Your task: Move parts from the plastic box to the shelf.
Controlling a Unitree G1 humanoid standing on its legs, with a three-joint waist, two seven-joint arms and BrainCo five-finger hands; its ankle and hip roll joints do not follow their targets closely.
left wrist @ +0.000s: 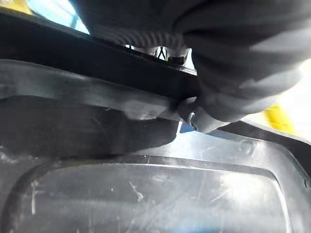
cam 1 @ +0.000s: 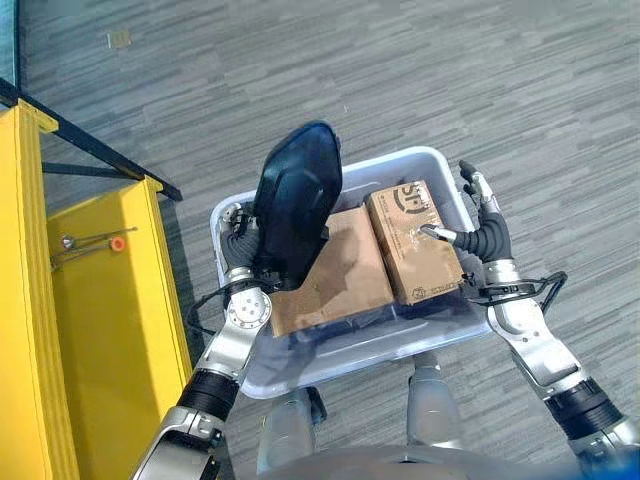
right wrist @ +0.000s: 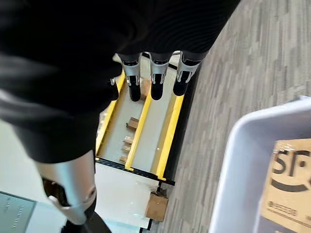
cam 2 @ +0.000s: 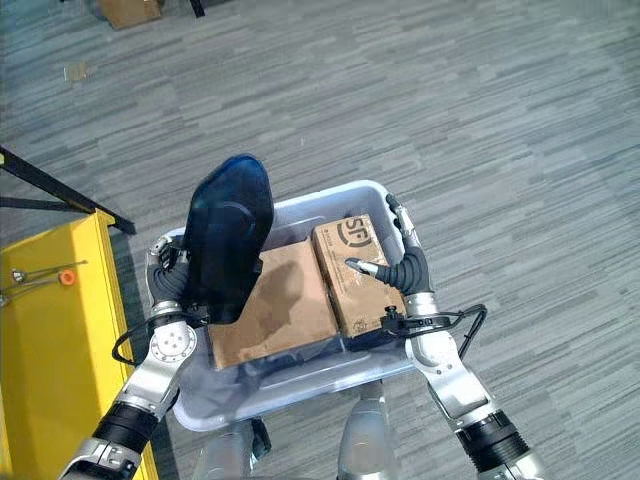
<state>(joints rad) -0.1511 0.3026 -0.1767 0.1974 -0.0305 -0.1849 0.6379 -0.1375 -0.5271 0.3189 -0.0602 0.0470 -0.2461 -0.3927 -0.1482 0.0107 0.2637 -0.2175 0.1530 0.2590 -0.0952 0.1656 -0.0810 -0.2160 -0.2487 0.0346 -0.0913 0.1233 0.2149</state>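
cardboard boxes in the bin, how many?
2. A plain brown cardboard box lies in the middle of the plastic box; a printed one lies beside it, toward the right robot hand. The black part may hide more.

L hand [cam 2: 172,285] lifts black part [cam 2: 230,235] over plastic box [cam 2: 300,385] w/ cartons.

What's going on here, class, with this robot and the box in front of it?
The robot's left hand is lifting a dark blue curved part out of the plastic box, fingers curled round its lower edge. Two cardboard boxes lie in the box. The right hand rests open at the box's right rim. The yellow shelf stands to the robot's left.
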